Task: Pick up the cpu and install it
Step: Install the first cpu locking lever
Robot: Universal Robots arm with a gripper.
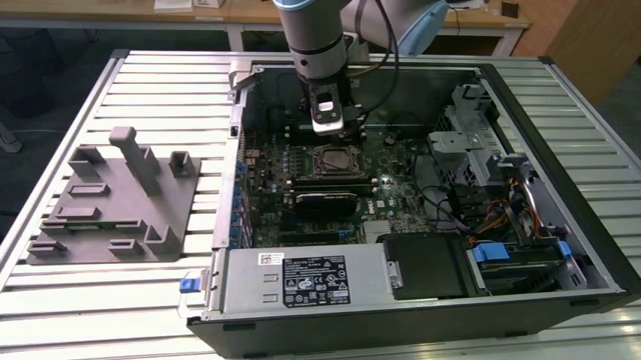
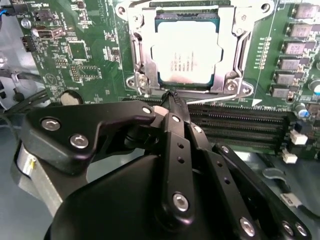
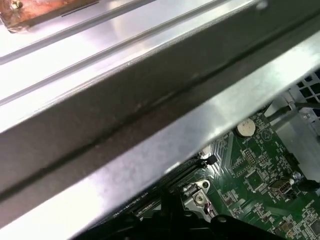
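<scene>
The cpu [image 2: 187, 57], a silver-grey square chip, lies flat in the motherboard socket, framed by the metal socket bracket [image 2: 235, 50]. In the exterior view the cpu [image 1: 334, 159] sits at the middle of the board inside the open computer case [image 1: 561, 187]. My gripper [image 2: 172, 97] is shut, its black fingertips pressed together just off the socket's edge, beside a thin wire lever [image 2: 220, 99]. Nothing shows between the fingers. Seen from outside, the gripper [image 1: 326, 129] hangs just behind the socket.
A grey plastic fixture block [image 1: 115, 199] with posts and slots lies on the slatted table at the exterior view's left. A black finned module [image 1: 326, 202] and memory slots [image 2: 240, 125] lie close to the socket. The case's metal wall [image 3: 150, 115] runs close by the wrist.
</scene>
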